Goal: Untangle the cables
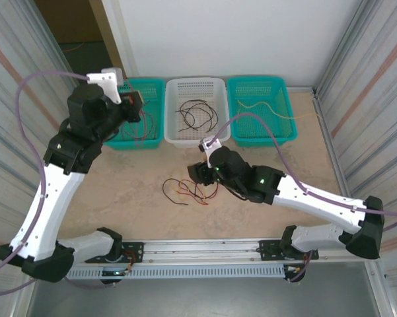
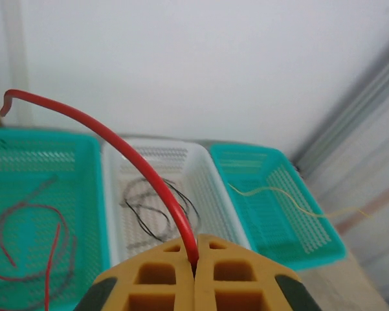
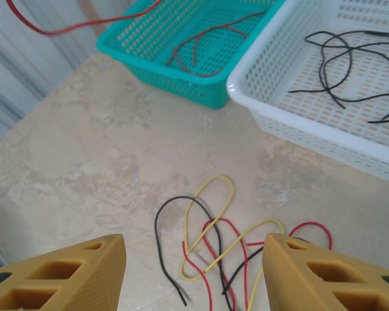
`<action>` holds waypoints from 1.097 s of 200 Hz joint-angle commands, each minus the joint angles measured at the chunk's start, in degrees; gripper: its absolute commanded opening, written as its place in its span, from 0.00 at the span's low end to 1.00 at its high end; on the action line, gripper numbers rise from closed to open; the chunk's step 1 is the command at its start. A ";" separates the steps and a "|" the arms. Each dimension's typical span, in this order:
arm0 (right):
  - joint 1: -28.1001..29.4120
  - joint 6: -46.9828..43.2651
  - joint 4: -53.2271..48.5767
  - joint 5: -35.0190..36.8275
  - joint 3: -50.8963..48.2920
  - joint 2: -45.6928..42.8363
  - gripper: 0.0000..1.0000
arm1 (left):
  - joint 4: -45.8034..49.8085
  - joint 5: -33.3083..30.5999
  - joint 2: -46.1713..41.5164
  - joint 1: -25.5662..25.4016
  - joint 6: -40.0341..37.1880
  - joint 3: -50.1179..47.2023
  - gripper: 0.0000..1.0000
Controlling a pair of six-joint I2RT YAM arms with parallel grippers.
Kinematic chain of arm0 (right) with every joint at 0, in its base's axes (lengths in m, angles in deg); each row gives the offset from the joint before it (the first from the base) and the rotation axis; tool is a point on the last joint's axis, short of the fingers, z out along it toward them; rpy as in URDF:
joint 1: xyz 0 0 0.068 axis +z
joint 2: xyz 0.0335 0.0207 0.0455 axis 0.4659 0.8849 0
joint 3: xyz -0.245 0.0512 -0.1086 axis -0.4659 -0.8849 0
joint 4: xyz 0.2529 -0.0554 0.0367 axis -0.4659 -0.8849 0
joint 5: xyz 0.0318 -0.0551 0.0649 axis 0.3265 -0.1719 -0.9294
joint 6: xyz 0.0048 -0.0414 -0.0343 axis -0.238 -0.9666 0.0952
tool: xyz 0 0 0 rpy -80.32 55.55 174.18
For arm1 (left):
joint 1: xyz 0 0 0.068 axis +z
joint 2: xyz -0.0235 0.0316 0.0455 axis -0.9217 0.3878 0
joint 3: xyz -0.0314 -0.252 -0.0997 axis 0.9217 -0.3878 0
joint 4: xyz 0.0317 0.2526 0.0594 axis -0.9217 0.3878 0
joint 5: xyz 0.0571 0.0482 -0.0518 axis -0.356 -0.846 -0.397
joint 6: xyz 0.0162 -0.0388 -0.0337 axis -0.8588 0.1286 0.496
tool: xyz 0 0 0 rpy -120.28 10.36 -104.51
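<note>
Spanning the cell, a mottled beige stone-look desk (image 1: 119,198) sat between corrugated metal side walls (image 1: 13,53), with a plain white wall (image 1: 218,33) behind. Three perforated plastic baskets lined its far edge: a teal one (image 1: 152,82) with red wires (image 3: 194,45), a white one (image 1: 197,82) with black wires (image 3: 323,71), and another teal one (image 1: 261,80) with a thin yellow wire (image 2: 265,189). The tangled cables (image 1: 188,190), in red, yellow and black loops, lay on the bare desk. The right wrist view showed the right hand (image 3: 194,272) gaping wide over that tangle, gripping nothing. The left wrist view showed the left hand (image 2: 194,262) pinched tight on one red cable (image 2: 136,162), which arched stiffly above the baskets.
</note>
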 commanded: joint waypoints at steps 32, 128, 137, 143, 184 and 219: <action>-1.15 2.41 -1.92 1.15 -2.80 -3.81 0.57 | -7.26 2.98 10.86 11.87 -6.08 3.84 0.00; -3.07 3.09 -3.62 1.27 -4.98 -5.97 0.56 | -6.71 -5.49 33.28 14.12 -11.47 12.27 0.55; -3.32 2.96 -3.84 1.38 -4.98 -6.09 0.56 | -5.83 -6.05 34.32 13.95 -10.67 11.97 0.60; -3.58 2.96 -4.09 1.50 -4.89 -6.15 0.56 | -5.40 -6.52 34.61 13.78 -10.21 11.57 0.62; -4.75 3.23 -4.97 1.47 -4.80 -6.77 0.56 | -4.16 -11.08 30.87 10.46 -9.44 8.08 0.70; -6.71 5.24 -6.78 1.31 -4.72 -4.47 0.59 | -3.86 -11.28 20.54 3.29 -8.60 0.18 0.71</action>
